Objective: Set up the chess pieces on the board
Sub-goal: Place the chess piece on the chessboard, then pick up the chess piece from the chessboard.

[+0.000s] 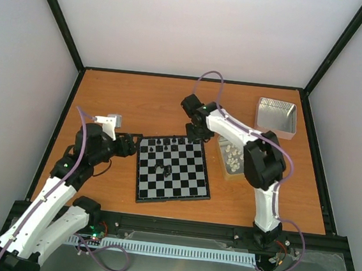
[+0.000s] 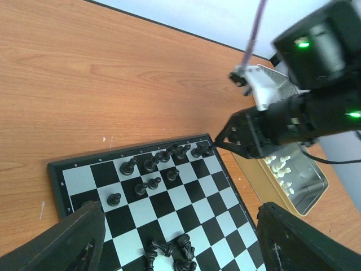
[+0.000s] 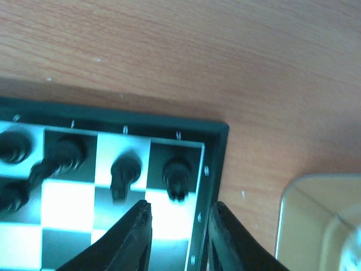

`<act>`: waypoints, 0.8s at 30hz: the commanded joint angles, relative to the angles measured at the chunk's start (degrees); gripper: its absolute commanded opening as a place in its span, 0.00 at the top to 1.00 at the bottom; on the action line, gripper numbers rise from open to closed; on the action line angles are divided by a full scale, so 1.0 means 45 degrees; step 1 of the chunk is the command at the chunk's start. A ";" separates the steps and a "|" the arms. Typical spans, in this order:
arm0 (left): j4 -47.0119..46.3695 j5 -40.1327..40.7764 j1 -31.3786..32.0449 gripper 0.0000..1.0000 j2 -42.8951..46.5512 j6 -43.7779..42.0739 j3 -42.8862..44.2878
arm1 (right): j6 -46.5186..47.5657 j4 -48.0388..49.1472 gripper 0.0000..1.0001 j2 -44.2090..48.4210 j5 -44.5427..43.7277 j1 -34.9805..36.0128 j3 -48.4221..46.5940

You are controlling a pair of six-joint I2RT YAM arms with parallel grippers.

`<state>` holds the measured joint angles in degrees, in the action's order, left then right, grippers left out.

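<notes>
From above, the board point(image 1: 182, 188) is lying on the wooden surface point(image 1: 139, 99) between the two arms, with black chess pieces point(image 1: 161, 146) standing along its far edge and a few more bunching near its middle. The left fingers point(image 1: 129, 144) are hovering just beside the board's far left corner, and the right fingers point(image 1: 199, 137) are pointing down at its far right corner. A tin of white pieces point(image 1: 233, 160) is sitting just right of the board, and an empty tin point(image 1: 276, 116) is lying well apart at the far right. In the left wrist view, the left fingers point(image 2: 62, 243) are standing wide apart with nothing between them, framing the board, where a small heap of black pieces is crowding the near squares. In the right wrist view, the right fingers point(image 3: 132, 237) are standing narrowly parted and holding nothing, their tips hanging over the board's corner region, with a black piece point(image 3: 177, 178) standing on the corner square just ahead of them.
</notes>
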<state>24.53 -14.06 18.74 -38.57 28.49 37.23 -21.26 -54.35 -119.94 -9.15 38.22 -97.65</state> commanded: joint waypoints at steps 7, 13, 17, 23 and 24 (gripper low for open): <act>0.0075 -0.0039 -0.0044 0.25 -0.0519 -0.0025 0.0081 | -0.1326 0.1851 0.62 0.4762 0.0346 0.1884 0.3679; 0.0710 0.2157 -0.0044 0.26 -0.0004 0.0456 0.0337 | -0.1848 0.2545 0.62 0.4347 0.0350 0.4298 0.3492; 0.1629 0.4651 -0.0044 0.26 0.0805 0.0912 0.0642 | -0.1978 0.2443 0.71 0.3229 0.0480 0.5154 0.2814; 0.2155 0.5702 -0.0044 0.26 0.1863 0.1035 0.0736 | -0.2182 0.2002 0.77 0.1760 0.0660 0.5668 0.2119; 0.2135 0.5672 -0.0044 0.26 0.1914 0.1023 0.0689 | -0.2233 0.1850 0.77 0.1586 0.0538 0.5716 0.2001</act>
<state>32.18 6.72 18.74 -31.46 32.29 38.20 -29.74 -44.21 -110.00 -5.69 62.94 -85.84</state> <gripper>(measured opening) 0.740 0.233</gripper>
